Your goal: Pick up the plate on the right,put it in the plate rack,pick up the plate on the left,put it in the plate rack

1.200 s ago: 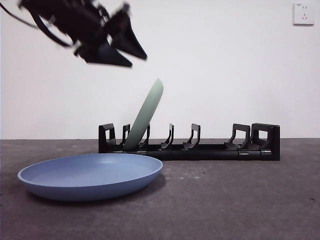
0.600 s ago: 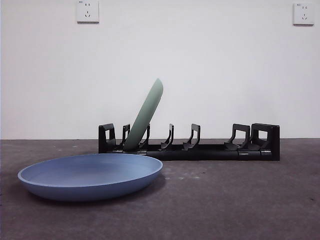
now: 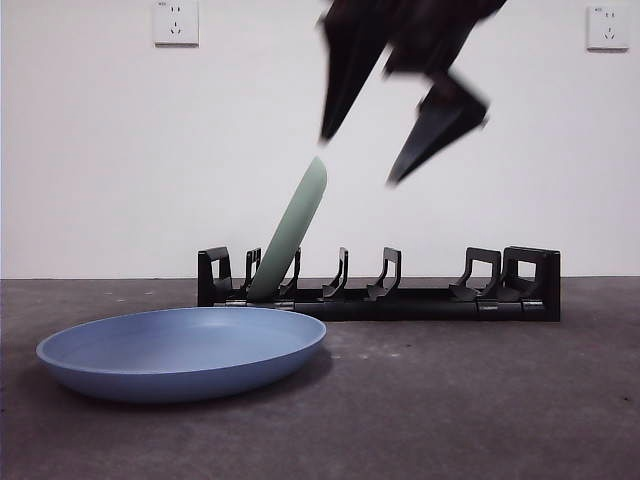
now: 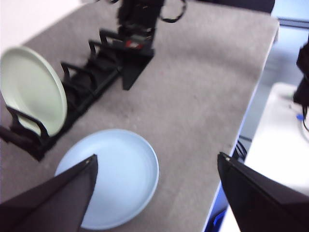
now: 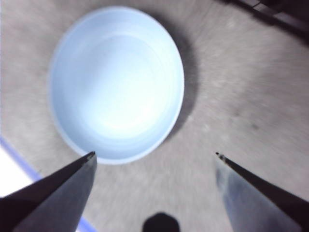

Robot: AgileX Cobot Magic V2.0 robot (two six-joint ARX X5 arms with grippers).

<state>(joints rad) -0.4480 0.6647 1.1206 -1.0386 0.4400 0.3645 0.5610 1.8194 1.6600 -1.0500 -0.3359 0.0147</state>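
Green plate [image 3: 292,235] leans in rack [image 3: 380,290]; blue plate [image 3: 180,352] flat on table [image 3: 480,400] — both grippers, right [image 3: 400,150] and left [image 4: 154,179], spread apart, empty.

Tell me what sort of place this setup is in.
Probably a lab or test room, not a kitchen: a bare white wall with two power sockets, a grey felt-like table, and only a plate rack and two plates staged for the arms.
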